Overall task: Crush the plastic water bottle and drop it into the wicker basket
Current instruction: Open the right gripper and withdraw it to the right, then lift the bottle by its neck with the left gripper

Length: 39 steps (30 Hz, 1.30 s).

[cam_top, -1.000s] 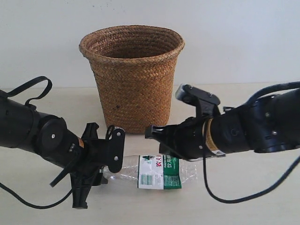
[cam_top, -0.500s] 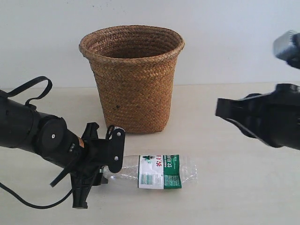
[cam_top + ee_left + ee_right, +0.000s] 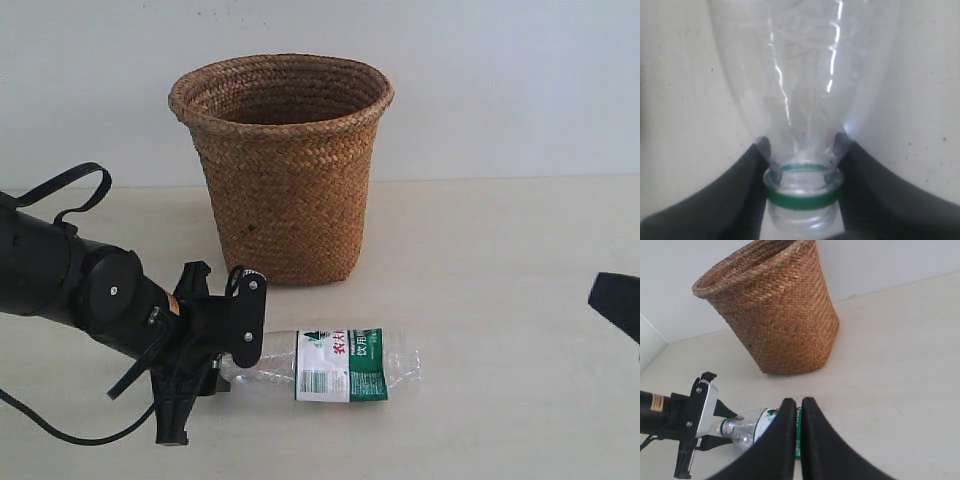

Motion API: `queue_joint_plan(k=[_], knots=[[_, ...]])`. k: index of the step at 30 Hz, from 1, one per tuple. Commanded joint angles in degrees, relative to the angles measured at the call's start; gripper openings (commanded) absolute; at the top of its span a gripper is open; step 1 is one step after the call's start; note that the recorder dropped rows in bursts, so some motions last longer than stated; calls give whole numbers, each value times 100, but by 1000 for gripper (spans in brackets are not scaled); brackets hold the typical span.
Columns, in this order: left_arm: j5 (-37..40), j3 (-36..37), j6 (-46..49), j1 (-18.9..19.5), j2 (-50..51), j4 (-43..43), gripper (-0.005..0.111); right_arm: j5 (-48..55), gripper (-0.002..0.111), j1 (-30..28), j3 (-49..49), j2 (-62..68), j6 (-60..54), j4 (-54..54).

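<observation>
The plastic water bottle (image 3: 340, 367) lies on its side on the table in front of the wicker basket (image 3: 283, 170), its white-and-green label up. My left gripper (image 3: 225, 368) is shut on the bottle's neck. In the left wrist view both fingers (image 3: 745, 185) pinch just above the green ring, and the threaded mouth shows no cap. My right gripper (image 3: 798, 401) is shut and empty, well off to the right of the bottle (image 3: 747, 427). Only its dark tip (image 3: 620, 305) shows at the exterior view's right edge.
The basket (image 3: 775, 315) stands upright behind the bottle, near a white wall. The beige table (image 3: 480, 260) spreads bare between the bottle and the right gripper. A black cable loops off the left arm (image 3: 70, 185).
My right arm has pulled away from the bottle to the right, nearly leaving the exterior view. The bottle and left gripper have stayed put.
</observation>
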Motion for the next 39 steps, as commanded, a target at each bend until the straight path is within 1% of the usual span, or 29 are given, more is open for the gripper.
queue_joint_plan(k=[1, 3, 8, 11, 15, 20, 26, 33, 36, 39], knots=[[-49, -27, -73, -30, -35, -70, 4, 513, 0, 12, 303, -828, 73, -181], [-69, -27, -73, -30, -35, -70, 4, 656, 0, 12, 406, -1373, 73, -234], [-91, -27, -111, -30, -35, -70, 4, 552, 0, 12, 547, -2571, 198, -371], [-91, -27, -157, -30, -35, -70, 4, 544, 0, 12, 635, -3070, 184, -441], [-71, -27, -157, -30, -35, -70, 4, 735, 0, 12, 810, -3118, 227, -452], [-71, -27, -157, -30, -35, -70, 4, 586, 0, 12, 943, -3118, 224, -428], [-77, -27, -245, -30, -35, -70, 4, 514, 0, 12, 947, -3118, -262, -428], [-77, -27, -391, -30, -35, -70, 4, 541, 0, 12, 947, -3118, -232, -428], [107, -27, -462, -30, -71, -70, 4, 541, 0, 12, 947, -3118, -218, -428], [96, -27, -505, -30, -277, -70, 4, 541, 0, 12, 947, -3118, -218, -428]])
